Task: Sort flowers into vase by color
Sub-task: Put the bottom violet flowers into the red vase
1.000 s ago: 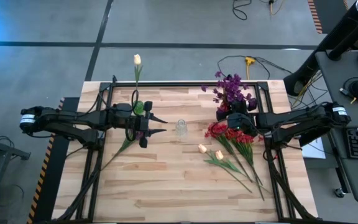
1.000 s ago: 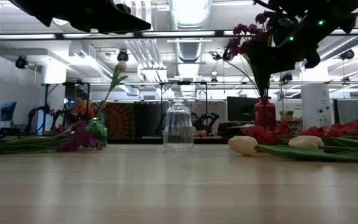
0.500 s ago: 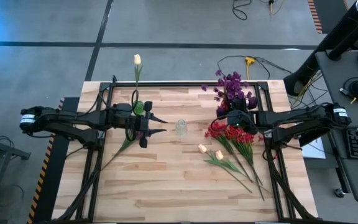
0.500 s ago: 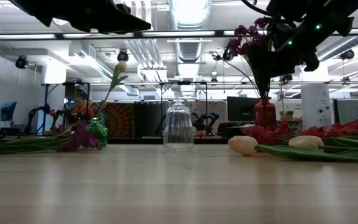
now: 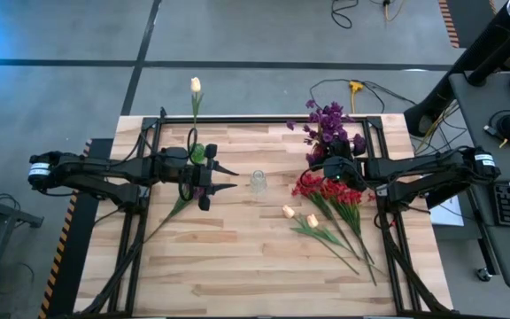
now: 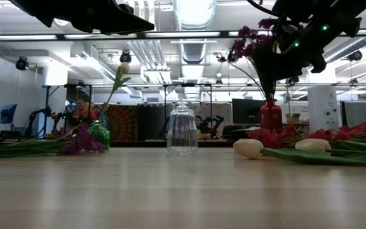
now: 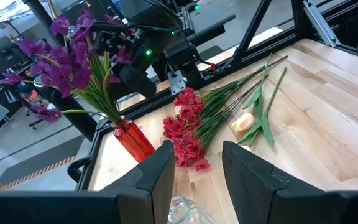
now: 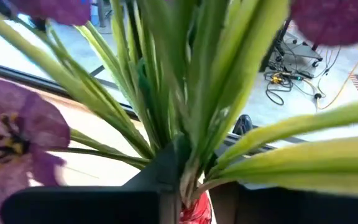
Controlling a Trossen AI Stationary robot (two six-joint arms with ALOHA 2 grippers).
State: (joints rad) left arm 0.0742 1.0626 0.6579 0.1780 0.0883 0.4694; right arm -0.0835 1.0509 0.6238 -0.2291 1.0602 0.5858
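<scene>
Several purple-blossomed green stems (image 7: 73, 68) are seated in the red vase (image 7: 132, 138), pinched between the right jaws (image 8: 191, 186). Release seems in hand; red blossom clusters (image 5: 326, 190) beside them come next. Left jaws (image 7: 194, 171) hover parted, empty.

Bright overhead light, blurred foreground

A keyboard (image 5: 509, 205) lies on a desk (image 5: 494, 115) past the table (image 5: 237, 266); yellow cable (image 5: 356, 88) trails on the floor beyond.
</scene>
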